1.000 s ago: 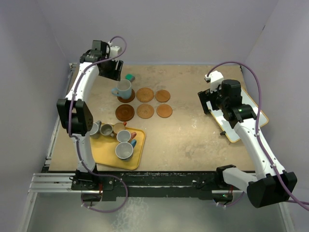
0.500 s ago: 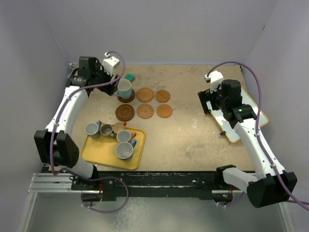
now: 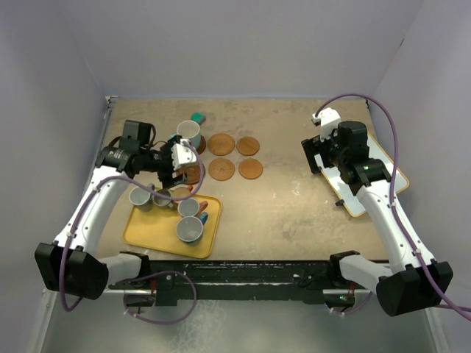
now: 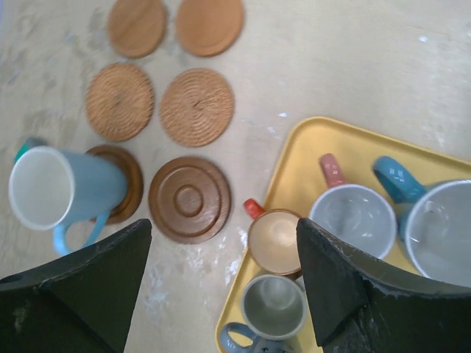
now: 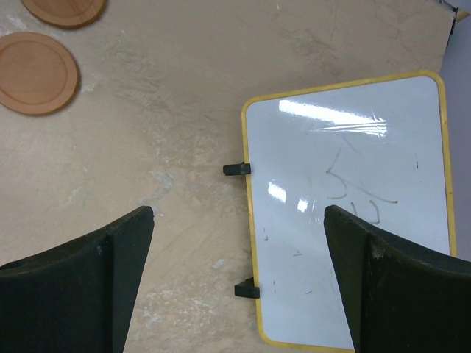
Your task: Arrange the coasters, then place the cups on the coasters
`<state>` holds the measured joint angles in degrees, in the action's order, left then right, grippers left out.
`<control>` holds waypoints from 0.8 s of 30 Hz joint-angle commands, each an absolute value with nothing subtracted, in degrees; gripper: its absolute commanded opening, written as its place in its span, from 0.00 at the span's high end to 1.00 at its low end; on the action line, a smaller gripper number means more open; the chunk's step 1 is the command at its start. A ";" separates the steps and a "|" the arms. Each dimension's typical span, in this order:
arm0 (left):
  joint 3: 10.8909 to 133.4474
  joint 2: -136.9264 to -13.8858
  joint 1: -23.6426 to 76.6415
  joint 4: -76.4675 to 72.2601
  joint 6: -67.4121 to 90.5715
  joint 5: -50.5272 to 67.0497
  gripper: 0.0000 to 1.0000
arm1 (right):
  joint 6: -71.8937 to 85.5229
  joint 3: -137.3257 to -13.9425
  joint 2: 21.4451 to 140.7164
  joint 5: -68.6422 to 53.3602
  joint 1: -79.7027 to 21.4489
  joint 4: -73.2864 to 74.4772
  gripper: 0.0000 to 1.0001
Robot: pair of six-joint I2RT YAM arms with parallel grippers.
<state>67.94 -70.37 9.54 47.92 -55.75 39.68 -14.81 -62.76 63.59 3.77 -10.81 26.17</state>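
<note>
A light blue cup (image 3: 189, 132) (image 4: 44, 187) stands on a dark coaster (image 4: 126, 184) at the back left. Beside it lies a bare dark ringed coaster (image 4: 190, 198) (image 3: 193, 173). Two woven coasters (image 4: 196, 107) and two smooth orange ones (image 4: 210, 23) lie beyond in rows. My left gripper (image 3: 174, 166) (image 4: 224, 243) hangs open and empty above the tray's far edge. Below it sit a small orange cup (image 4: 274, 241), a small grey-olive cup (image 4: 274, 307), a grey cup with a reddish handle (image 4: 352, 219) and a large blue cup (image 4: 441, 232). My right gripper (image 3: 324, 158) (image 5: 239, 220) is open and empty.
The cups sit on a yellow tray (image 3: 158, 237) (image 4: 305, 151) at the near left. A white board with a yellow rim (image 3: 383, 176) (image 5: 353, 206) lies under the right arm. A small teal block (image 3: 197, 117) sits behind the blue cup.
My left arm swung from above the blue cup at the back toward the tray, its jaws spreading wider. The blue cup stays on its coaster. The right arm has not moved.
</note>
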 commanded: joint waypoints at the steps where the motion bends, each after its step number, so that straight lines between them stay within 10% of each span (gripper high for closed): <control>1: 68.18 -69.60 15.47 58.56 -69.51 42.36 0.24 | -15.46 -62.84 62.53 3.90 -10.46 24.08 0.00; 24: 68.83 -77.77 35.31 73.41 -89.05 33.64 0.34 | -16.77 -62.49 65.26 5.97 -10.37 23.86 0.00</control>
<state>67.85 -76.58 32.97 71.81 -84.64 34.17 -15.84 -62.54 64.55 4.69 -10.79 26.15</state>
